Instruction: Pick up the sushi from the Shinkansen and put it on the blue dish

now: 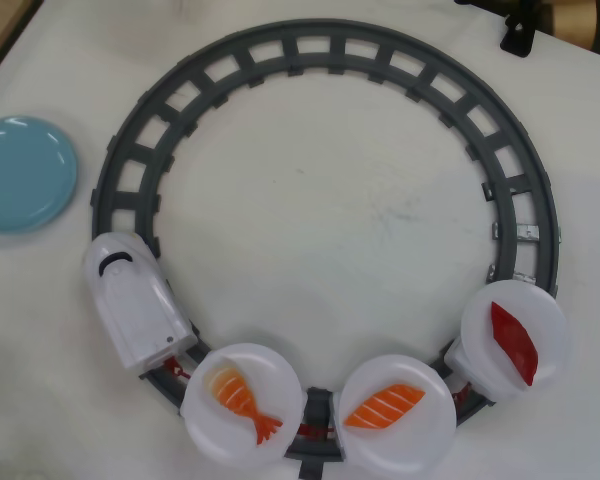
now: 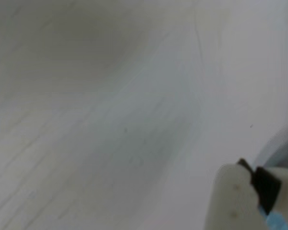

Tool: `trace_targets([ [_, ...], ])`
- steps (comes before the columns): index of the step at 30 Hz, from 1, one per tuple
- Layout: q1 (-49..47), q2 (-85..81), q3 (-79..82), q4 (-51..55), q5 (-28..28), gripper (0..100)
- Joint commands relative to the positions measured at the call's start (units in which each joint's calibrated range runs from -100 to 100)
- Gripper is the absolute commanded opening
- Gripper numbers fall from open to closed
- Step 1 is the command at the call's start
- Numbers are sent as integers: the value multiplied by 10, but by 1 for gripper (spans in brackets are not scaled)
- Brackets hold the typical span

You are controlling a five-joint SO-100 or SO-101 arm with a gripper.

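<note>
Seen from overhead, a white Shinkansen (image 1: 135,310) sits on a grey circular track (image 1: 310,50), pulling three white plates. The dark-red tuna sushi (image 1: 513,341) lies on the rightmost plate (image 1: 513,335), far from the blue dish (image 1: 22,172) at left. The wrist view shows only a blurred part of the gripper (image 2: 249,201); whether its fingers are apart cannot be told.

Three white plates (image 1: 242,404), one blue dish (image 1: 25,172)
</note>
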Motion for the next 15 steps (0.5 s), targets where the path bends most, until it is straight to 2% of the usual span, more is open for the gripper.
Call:
trace_targets([
  [1,4,-3,2,-4,-2,3],
  [15,-1,-3,2,-4,0,3],
])
